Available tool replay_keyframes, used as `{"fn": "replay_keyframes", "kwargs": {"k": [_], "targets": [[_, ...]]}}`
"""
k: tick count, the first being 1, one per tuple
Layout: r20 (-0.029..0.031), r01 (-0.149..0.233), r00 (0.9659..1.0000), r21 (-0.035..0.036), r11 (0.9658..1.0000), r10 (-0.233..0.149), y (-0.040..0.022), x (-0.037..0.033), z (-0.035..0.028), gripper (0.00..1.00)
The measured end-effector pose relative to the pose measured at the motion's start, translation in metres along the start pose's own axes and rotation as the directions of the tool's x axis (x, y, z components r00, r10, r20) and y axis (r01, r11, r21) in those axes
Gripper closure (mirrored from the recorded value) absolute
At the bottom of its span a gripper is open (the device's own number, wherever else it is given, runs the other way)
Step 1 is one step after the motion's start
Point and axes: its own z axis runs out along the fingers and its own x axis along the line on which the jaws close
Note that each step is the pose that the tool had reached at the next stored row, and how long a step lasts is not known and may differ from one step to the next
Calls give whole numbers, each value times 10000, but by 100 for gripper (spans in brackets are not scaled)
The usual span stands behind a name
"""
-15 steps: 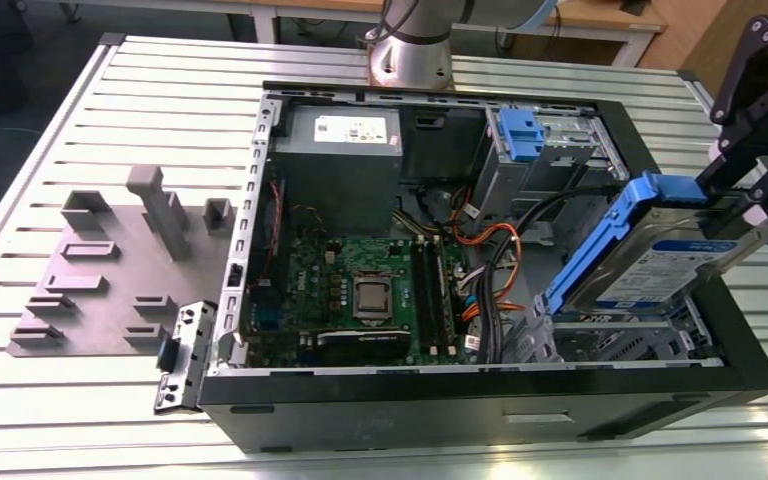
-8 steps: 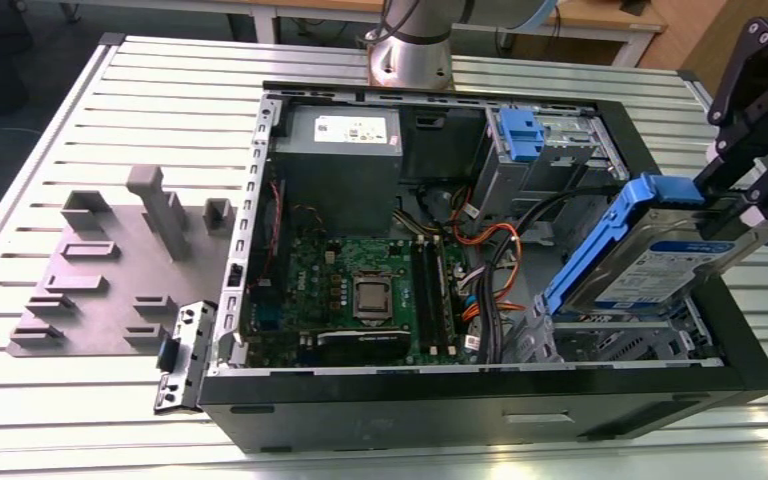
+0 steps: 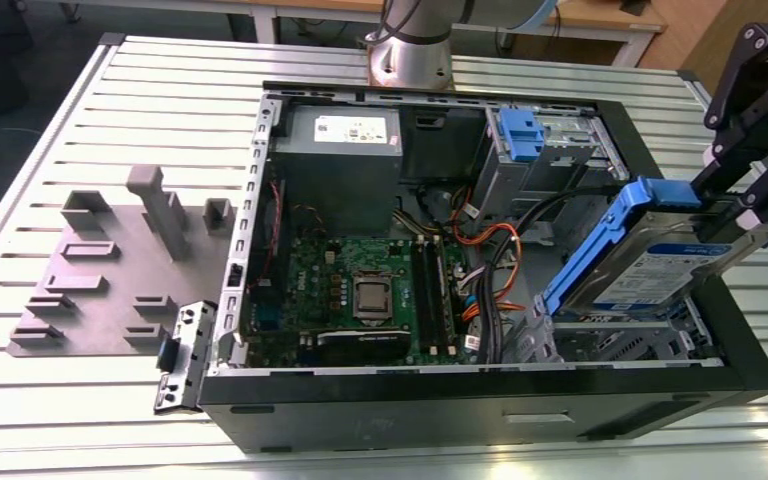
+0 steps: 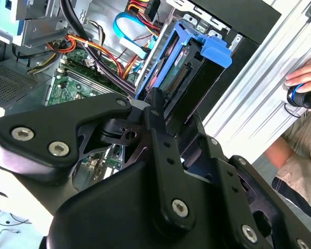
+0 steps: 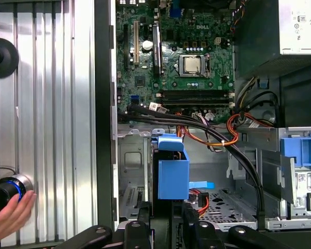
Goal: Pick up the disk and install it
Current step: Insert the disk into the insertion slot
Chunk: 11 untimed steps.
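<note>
The disk (image 3: 651, 262) is a silver drive with a white-and-blue label, clipped in a blue carrier frame. It hangs tilted over the open computer case's (image 3: 491, 385) corner at the exterior view's right, blue tab end up. My gripper (image 3: 747, 215) is shut on the disk's far end. In the second wrist view the disk (image 4: 179, 67) sticks out past the black fingers (image 4: 158, 111) toward the case interior. In the first wrist view the disk's blue tab (image 5: 172, 176) sits above an empty grey drive bay (image 5: 132, 174) near the case wall.
Inside the case are a green motherboard (image 3: 357, 285), a grey power-supply box (image 3: 337, 130), cable bundles (image 3: 491, 240) and another blue-tabbed caddy (image 3: 524, 135) in its cage. A grey fixture plate (image 3: 104, 270) lies on the slotted table. A person's hand (image 5: 8, 218) rests by a blue-ringed button (image 5: 5, 189).
</note>
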Motion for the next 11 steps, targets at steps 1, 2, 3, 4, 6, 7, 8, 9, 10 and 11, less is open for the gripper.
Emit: {"fn": "replay_keyframes", "kwargs": {"k": [1, 2, 3, 4, 6, 7, 8, 9, 10, 11], "targets": [[2, 0, 10000, 0, 10000, 0, 0, 0, 4, 65], [1, 0, 10000, 0, 10000, 0, 0, 0, 8, 65], [0, 0, 10000, 0, 10000, 0, 0, 1, 13, 65], [0, 0, 10000, 0, 10000, 0, 0, 1, 20, 65], [-1, 0, 10000, 0, 10000, 0, 0, 2, 35, 65], [-1, 0, 10000, 0, 10000, 0, -1, 2, 43, 65], [-1, 0, 10000, 0, 10000, 0, -1, 2, 52, 65], [-1, 0, 10000, 0, 10000, 0, -1, 3, 60, 65], [0, 0, 10000, 0, 10000, 0, -1, 3, 68, 65], [0, 0, 10000, 0, 10000, 0, -1, 3, 76, 65]]}}
